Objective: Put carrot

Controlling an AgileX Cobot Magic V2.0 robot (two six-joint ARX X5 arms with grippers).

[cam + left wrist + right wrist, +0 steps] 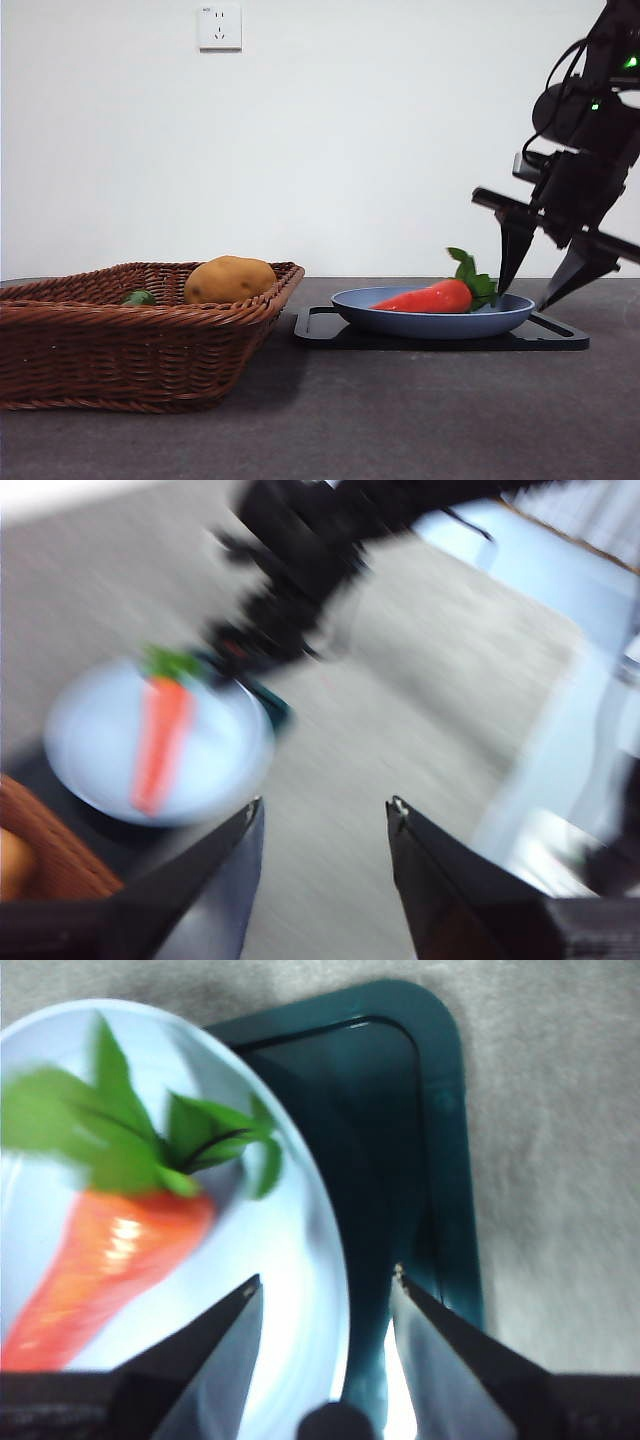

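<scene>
- I work at a staged test bench, like a lab: a bare white wall (400,140) rises behind my dark grey table (400,420).
- A lone socket (220,27) sits high on that wall.

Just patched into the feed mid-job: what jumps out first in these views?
The red-orange carrot with green leaves lies in the blue plate on a black tray, right of center. The right gripper, open, hangs just past the plate's right rim by the leafy end. At left, a wicker basket holds a yellow-brown potato.
</scene>
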